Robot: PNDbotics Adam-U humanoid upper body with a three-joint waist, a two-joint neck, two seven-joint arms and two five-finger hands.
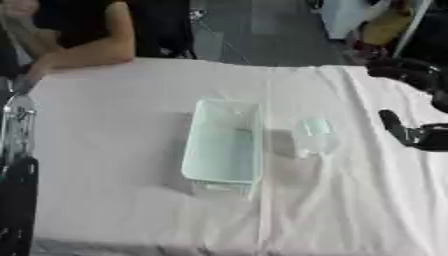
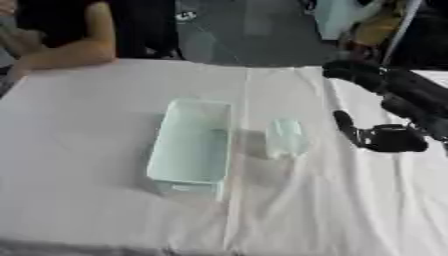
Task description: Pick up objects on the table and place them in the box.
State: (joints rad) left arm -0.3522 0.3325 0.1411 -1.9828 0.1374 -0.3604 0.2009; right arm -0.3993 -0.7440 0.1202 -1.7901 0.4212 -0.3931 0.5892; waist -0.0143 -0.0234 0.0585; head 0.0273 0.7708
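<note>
A big table (image 2: 87, 200) with a pale pink cloth fills most of the room in front of the robot. In the middle of it sits the box (image 2: 191, 145), a pale green see-through tub, long and open at the top, and I can see nothing inside it. Just beside the box, on the robot's right, stands a small clear thing (image 2: 285, 137) that looks like a little plastic cup or jar, though I cannot tell which. It looks very light and thin, so I think it would tip or slide away if it got bumped. It may also be smooth and slippery, and it might bend if squeezed. The best place to hold it, I think, is around its sides, with the thumb on one side and the fingers on the other. The robot's right hand (image 2: 385, 137) is near the clear thing but not touching it. Its fingers are stretched out toward it and it holds nothing. The left hand itself shows only at the far left edge of the left eye view.
</note>
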